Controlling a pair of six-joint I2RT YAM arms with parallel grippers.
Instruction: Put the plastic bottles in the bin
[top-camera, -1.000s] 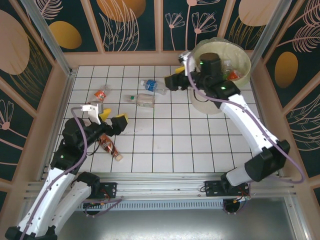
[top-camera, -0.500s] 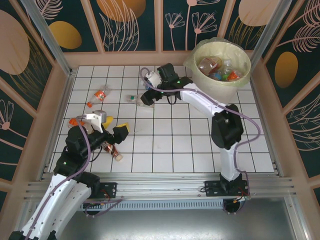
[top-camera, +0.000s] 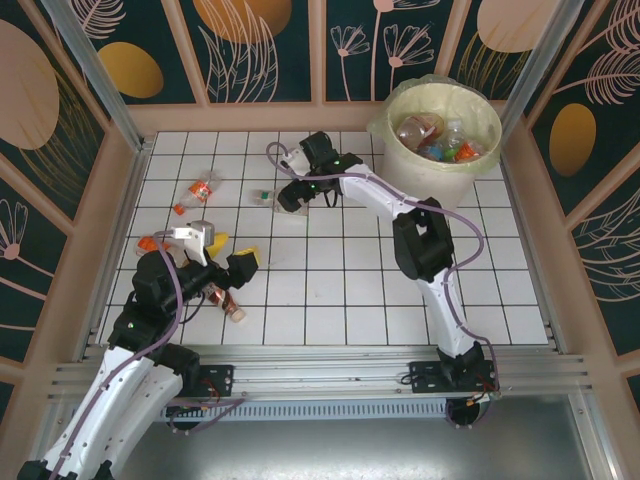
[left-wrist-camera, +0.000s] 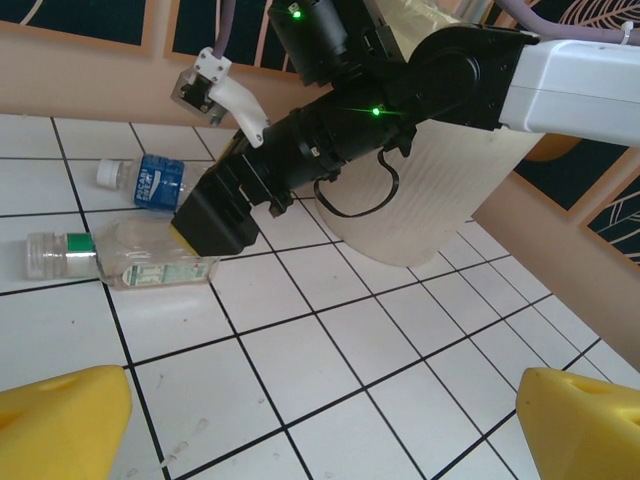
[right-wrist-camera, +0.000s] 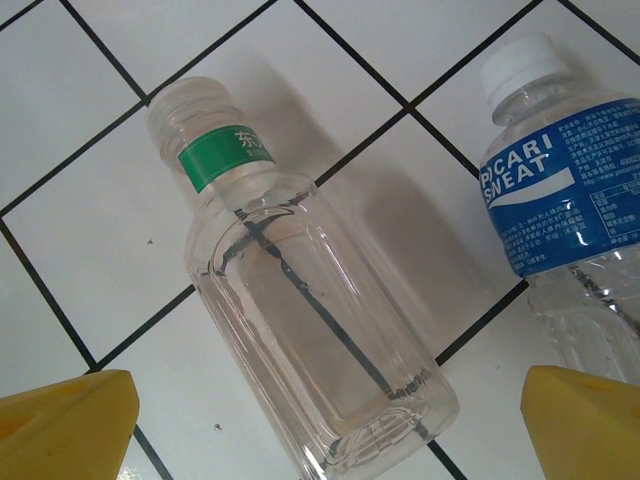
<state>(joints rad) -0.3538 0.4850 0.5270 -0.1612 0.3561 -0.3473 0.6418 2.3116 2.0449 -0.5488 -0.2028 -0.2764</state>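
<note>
The right arm rises from its base, folds at the elbow just in front of the bin, then stretches long and low away to the bin's left. Its wrist is turned down toward the tiled table. The right gripper hangs over the green-label bottle, a clear bottle lying on its side well to the left of the bin. In the wrist view, the right gripper has its yellow fingertips spread wide. The green-label bottle lies between them, and neither tip touches it. The blue-label bottle lies just beside that one, on the side nearer the bin's far edge. It is on its side too, with a white cap.

The left arm is bent and drawn in, far from the bin on the opposite near side of the table. The left gripper is held above the tiles with its fingers wide apart and nothing between them. Its own camera looks across toward the bin's pale wall.

A brown bottle lies just below the left gripper. An orange bottle lies farther left of the bin than the green-label one. Several bottles sit inside the bin.
</note>
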